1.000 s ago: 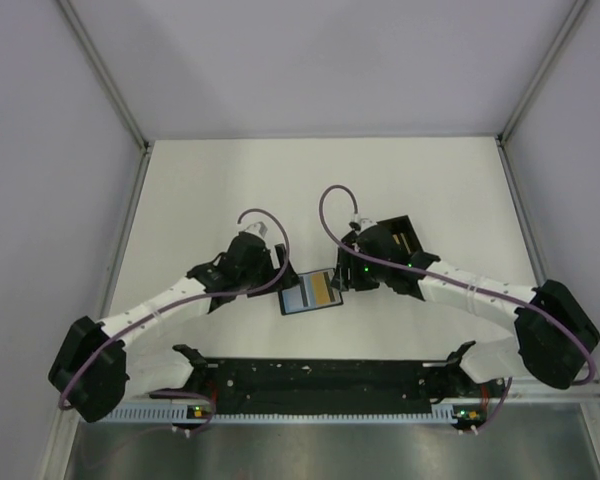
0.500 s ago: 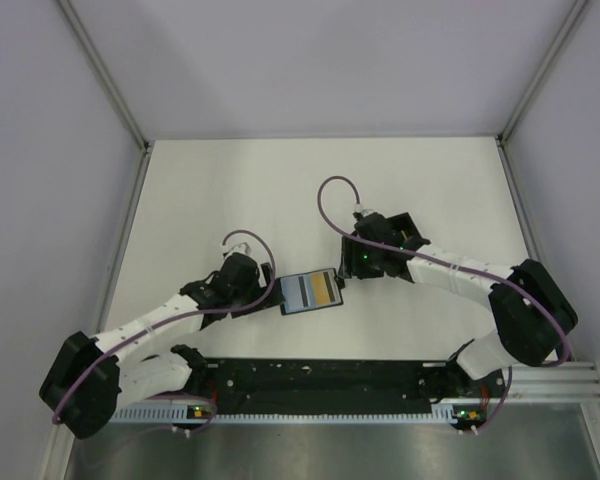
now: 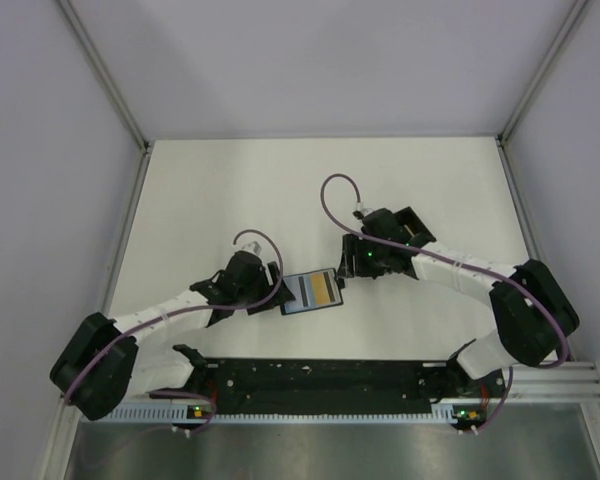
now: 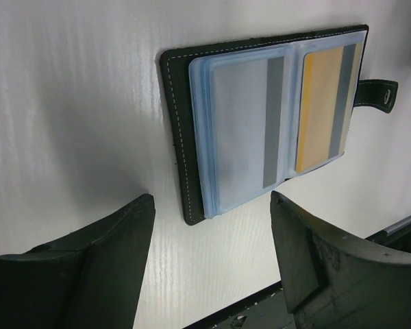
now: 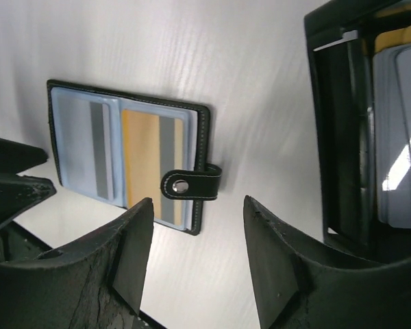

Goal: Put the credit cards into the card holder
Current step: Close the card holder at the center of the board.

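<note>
The card holder (image 3: 311, 292) is lying open on the surface (image 3: 230, 200), its long axis running left to right. The left hand (image 4: 212, 253) is hovering just beside its left edge and the right hand (image 5: 198, 253) near its strap end, both gaping and holding nothing. Against 1 second earlier, the left hand is sitting slightly lower, while the holder is lying unmoved.

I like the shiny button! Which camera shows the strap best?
The right wrist view: the strap lies whole and close, its snap clear. The left wrist view shows it at the edge; the top view shows only a tiny tab.
</note>
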You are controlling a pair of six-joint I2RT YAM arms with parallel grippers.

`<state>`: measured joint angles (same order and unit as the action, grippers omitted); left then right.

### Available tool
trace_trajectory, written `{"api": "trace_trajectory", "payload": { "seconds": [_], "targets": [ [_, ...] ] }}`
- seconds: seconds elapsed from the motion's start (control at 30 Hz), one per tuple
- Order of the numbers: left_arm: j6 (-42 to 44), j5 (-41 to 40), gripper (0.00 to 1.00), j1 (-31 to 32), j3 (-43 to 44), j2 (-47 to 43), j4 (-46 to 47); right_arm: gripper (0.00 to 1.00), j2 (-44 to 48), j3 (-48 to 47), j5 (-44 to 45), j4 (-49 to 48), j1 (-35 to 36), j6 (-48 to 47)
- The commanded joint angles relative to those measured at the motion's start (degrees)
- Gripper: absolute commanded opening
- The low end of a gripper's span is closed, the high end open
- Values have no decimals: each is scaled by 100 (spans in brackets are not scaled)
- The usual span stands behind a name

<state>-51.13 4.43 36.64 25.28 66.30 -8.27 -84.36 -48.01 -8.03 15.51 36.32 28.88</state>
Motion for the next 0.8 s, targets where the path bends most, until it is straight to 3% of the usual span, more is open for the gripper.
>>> {"api": "trace_trajectory", "payload": {
  "seconds": [0.0,0.27,0.57,0.77],
  "targets": [
    [-133,383,70,-8,-216,234,414,55,-230,2,-603,-434,7,345],
    [-169,445,59,-17,-243,374,520,55,-468,-33,-586,-541,139,329],
    [-55,401,59,-17,-137,471,414,57,-573,-639,1513,443,912,381],
    [-11,357,59,-8,-137,462,344,54,-669,-718,1981,453,912,372]
  ]
}}
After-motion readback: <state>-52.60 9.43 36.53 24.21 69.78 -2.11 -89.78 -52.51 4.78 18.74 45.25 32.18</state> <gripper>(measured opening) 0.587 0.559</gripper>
